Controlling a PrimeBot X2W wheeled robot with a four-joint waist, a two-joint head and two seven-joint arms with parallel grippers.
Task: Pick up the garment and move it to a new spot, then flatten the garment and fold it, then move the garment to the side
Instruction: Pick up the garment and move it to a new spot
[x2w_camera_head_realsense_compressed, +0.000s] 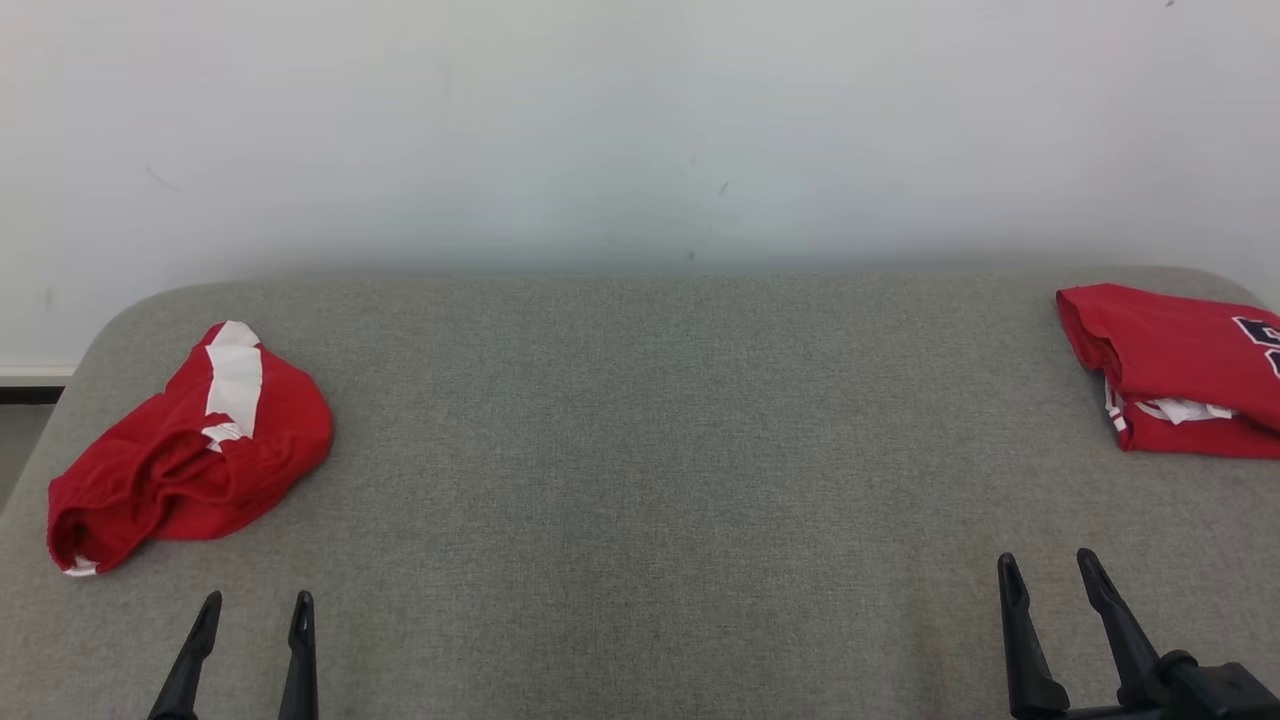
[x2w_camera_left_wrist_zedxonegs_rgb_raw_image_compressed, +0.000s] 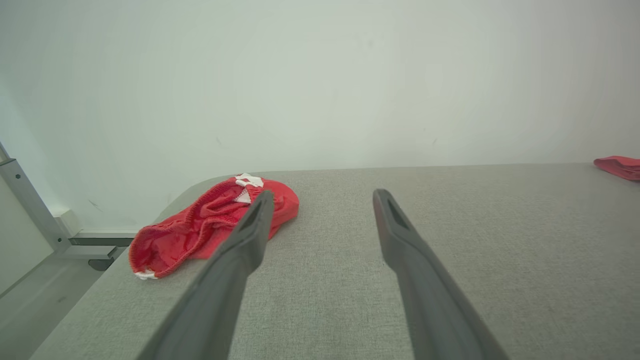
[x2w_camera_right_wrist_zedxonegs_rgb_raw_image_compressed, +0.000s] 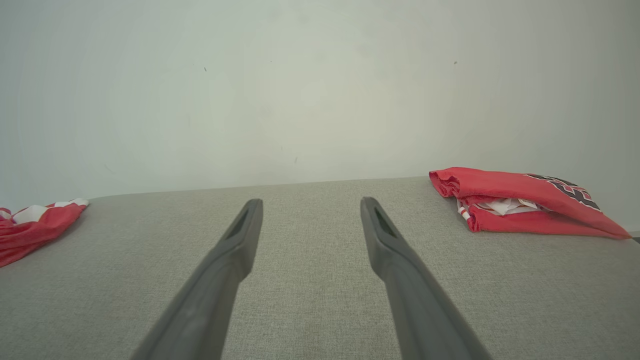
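Left gripper (x2w_camera_head_realsense_compressed: 257, 600): jaws spread wide, empty, gripping nothing. Right gripper (x2w_camera_head_realsense_compressed: 1045, 558): likewise parted and empty. The crumpled red garment (x2w_camera_head_realsense_compressed: 190, 450) lies just ahead of the left jaws, offset to their outer side, long axis slanting away rightward. The left arm is plainly nearer. A folded red jersey (x2w_camera_head_realsense_compressed: 1170, 370) lies beyond the right jaws.

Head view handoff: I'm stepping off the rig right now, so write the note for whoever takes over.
Left end effector: open, empty, at the near edge of the table.
Right end effector: open, empty, also at the near edge.
Crumpled red garment: on the table's left side, not gripped.
Folded red garment: at the right edge; looks already folded and set aside.
Left to do, probably: pick up the crumpled one, move it, flatten, fold, set aside.
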